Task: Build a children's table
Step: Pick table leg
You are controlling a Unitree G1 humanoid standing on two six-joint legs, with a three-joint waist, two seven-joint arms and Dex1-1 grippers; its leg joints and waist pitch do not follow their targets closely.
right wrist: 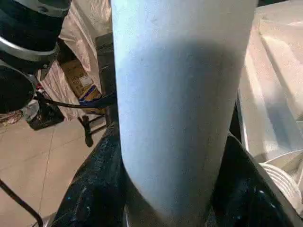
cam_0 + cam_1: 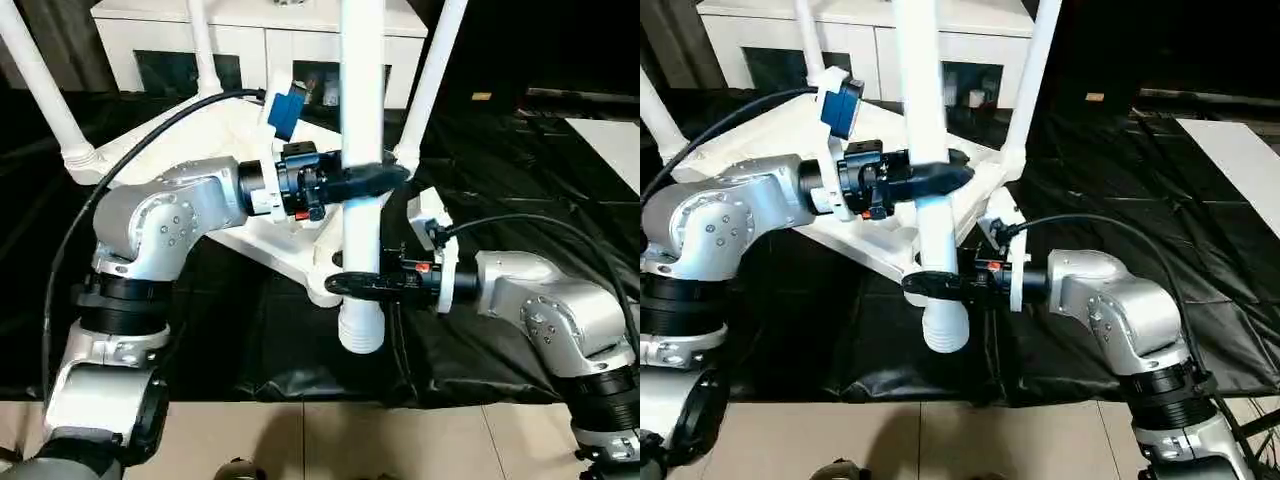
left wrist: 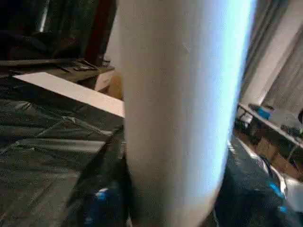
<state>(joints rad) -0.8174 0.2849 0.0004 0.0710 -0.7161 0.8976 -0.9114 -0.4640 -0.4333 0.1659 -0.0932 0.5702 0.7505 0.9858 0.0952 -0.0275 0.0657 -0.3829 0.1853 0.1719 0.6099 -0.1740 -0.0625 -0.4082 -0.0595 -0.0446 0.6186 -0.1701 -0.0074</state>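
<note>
The white table top lies upside down on a black sheet, with three white legs standing up from its corners. A fourth leg is held upright in front of the near corner. My left gripper is shut around its middle, and my right gripper is shut around it lower down. The leg's ribbed lower end hangs free just below the right gripper. Both wrist views look straight at this leg, and a round ribbed socket shows beside it.
A white cabinet with glass doors stands behind the table top. The black sheet covers the floor, with a white board lying at the far right. Beige tiles run along the near edge.
</note>
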